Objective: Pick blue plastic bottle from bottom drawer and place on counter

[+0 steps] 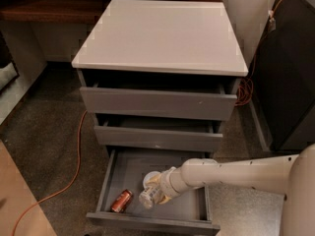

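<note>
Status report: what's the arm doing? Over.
Hand in bottom drawer, at blue plastic bottle. Bottle not yet on counter. Reddish can and white bowl close by.

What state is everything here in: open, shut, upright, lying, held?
Top drawer: slightly open.
Middle drawer: slightly open.
Bottom drawer: pulled far out.
Bottle: tilted, held by the claw, low inside the bottom drawer.
Claw: in the bottom drawer, closed on the bottle.
Can: lying on its side on the drawer floor.

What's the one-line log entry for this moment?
stage: pick | gripper: inside bottom drawer, at blue plastic bottle | red can: lying apart from bottle | counter: bottle not yet on it
</note>
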